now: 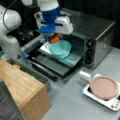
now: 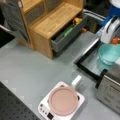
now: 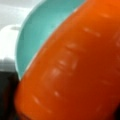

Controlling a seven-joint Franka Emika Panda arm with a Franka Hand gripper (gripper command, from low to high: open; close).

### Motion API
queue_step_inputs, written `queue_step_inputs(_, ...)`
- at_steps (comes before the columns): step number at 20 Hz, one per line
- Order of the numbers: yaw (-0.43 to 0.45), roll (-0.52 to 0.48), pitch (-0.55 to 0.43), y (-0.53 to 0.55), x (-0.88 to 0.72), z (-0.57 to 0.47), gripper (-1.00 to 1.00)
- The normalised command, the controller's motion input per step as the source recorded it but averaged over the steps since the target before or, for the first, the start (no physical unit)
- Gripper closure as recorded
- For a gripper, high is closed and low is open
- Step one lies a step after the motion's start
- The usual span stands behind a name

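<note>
An orange carrot (image 3: 75, 70) fills most of the wrist view, held close under the camera. My gripper (image 1: 51, 37) is shut on the carrot (image 1: 55, 38), just above the far rim of a teal bowl (image 1: 60, 48). The bowl stands on a tray (image 1: 46, 47) pulled out over the open door of a metal toaster oven (image 1: 100, 32). In a front view the gripper (image 2: 113, 37) hangs over the bowl (image 2: 109, 53) with the carrot (image 2: 115, 40) at its tip. The wrist view shows the bowl's inside (image 3: 42, 30) behind the carrot.
A wooden cabinet (image 2: 52, 20) stands beside the oven, its grey drawer (image 2: 67, 33) open with several small items inside. A pink pan (image 2: 62, 100) rests on a white hot plate (image 2: 42, 108) in front. The oven door (image 1: 53, 66) lies open, low over the table.
</note>
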Motion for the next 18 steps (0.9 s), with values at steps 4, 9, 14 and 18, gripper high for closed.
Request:
queue_step_inputs(4, -0.195, 0.146, -0.043, 0.16, 0.10, -0.03, 1.00)
queue_step_inputs(9, -0.223, 0.158, -0.034, 0.06, 0.14, -0.09, 1.00)
queue_step_inputs(14, -0.273, 0.169, -0.004, 0.05, 0.10, -0.23, 1.00)
queue_step_inputs(18, -0.203, 0.124, 0.038, 0.07, 0.00, -0.34, 1.00)
